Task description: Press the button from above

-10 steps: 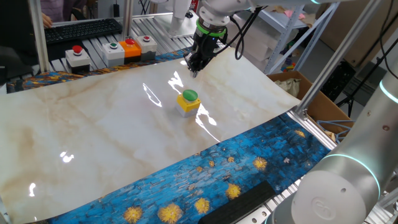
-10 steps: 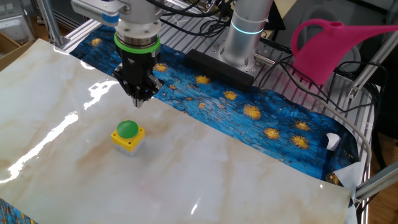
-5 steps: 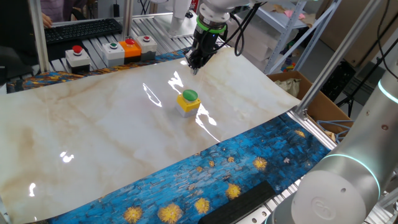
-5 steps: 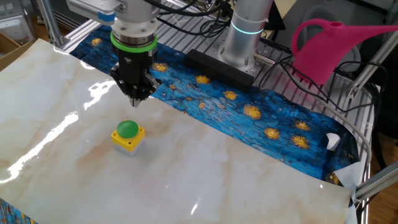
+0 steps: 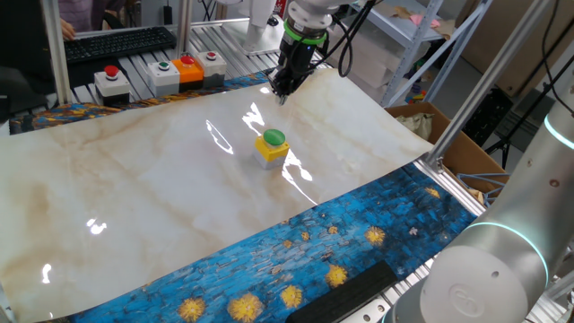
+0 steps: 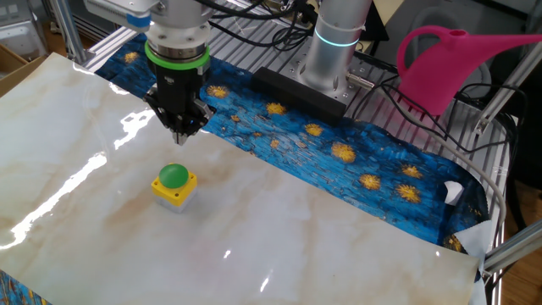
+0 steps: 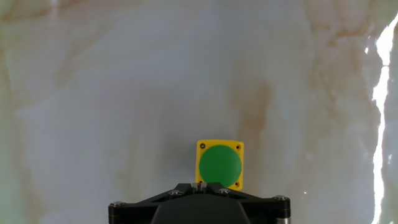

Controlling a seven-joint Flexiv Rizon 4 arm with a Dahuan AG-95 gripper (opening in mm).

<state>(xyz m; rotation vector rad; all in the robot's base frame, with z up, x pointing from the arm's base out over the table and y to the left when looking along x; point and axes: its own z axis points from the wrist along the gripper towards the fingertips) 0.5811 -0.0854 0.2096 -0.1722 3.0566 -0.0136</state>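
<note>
The button (image 5: 273, 145), a green dome on a small yellow cube housing, stands on the marble-patterned sheet; it also shows in the other fixed view (image 6: 174, 184) and in the hand view (image 7: 220, 165). My gripper (image 5: 279, 97) hangs above the sheet, behind and above the button, clear of it; it also shows in the other fixed view (image 6: 179, 138). In the hand view its fingertips (image 7: 205, 185) meet at the bottom edge, touching each other with nothing between them, just below the button.
Grey boxes with red and green buttons (image 5: 112, 79) and an orange box (image 5: 187, 68) stand at the back left. A keyboard (image 5: 117, 41) lies behind them. A pink watering can (image 6: 457, 63) and the robot base (image 6: 334, 42) stand beyond the blue patterned cloth (image 6: 339, 152).
My gripper has risen slightly and shifted a little away from the button. The button has not moved.
</note>
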